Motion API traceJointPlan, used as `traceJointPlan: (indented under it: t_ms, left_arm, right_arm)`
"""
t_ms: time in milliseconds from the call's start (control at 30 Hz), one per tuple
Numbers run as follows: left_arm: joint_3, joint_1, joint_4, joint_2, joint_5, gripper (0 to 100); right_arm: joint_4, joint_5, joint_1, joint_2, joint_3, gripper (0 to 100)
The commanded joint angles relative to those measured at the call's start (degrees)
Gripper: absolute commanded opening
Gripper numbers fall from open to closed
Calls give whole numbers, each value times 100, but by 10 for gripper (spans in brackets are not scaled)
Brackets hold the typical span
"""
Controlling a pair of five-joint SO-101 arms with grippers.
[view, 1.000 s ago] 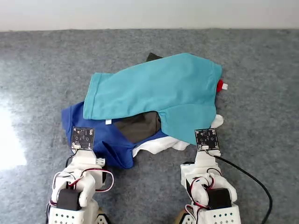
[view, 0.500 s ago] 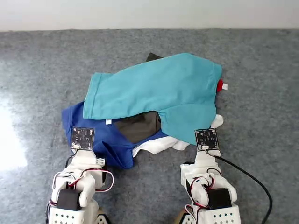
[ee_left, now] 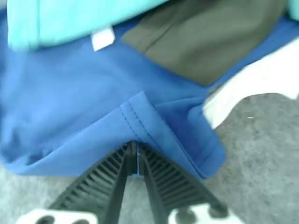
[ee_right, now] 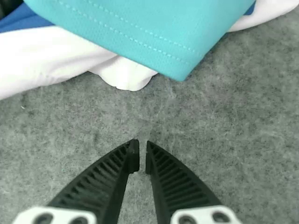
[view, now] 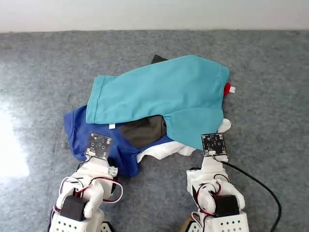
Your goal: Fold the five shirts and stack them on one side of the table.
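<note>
Several shirts lie in a heap at mid-table. A teal shirt (view: pixel 159 92) is spread on top, over a dark shirt (view: pixel 145 129), a blue shirt (view: pixel 77 128) and a white shirt (view: pixel 161 150). A bit of red shirt (view: pixel 227 89) pokes out at the right. My left gripper (ee_left: pixel 133 149) is shut, its tips at the near hem of the blue shirt (ee_left: pixel 70 107); whether cloth is pinched is unclear. My right gripper (ee_right: pixel 139 151) is slightly open over bare table, just short of the teal shirt's (ee_right: pixel 154 23) corner and the white shirt (ee_right: pixel 51 56).
The grey felt-like table (view: pixel 43 72) has free room to the left, right and behind the heap. A black cable (view: pixel 260 186) runs from the right arm off the near right. A bright glare patch (view: pixel 9 145) lies at the left edge.
The left arm has swung to the right, bringing its wrist over the near edge of the blue shirt. The right arm and the shirts have not moved.
</note>
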Motion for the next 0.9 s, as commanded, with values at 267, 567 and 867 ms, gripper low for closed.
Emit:
traceJointPlan:
  t_ms: [267, 567, 867]
  left_arm:
    - [-725, -158, -958, -44, -2233, 148]
    - [-2475, -1178, -1380, 220, -2655, 66]
    - [-5059, -422, -308, 4079, -2664, 32]
  right_arm:
    - [40, -53, 4, -22, 88, 39]
    - [40, -53, 4, -22, 88, 39]
    - [40, -53, 4, -22, 88, 39]
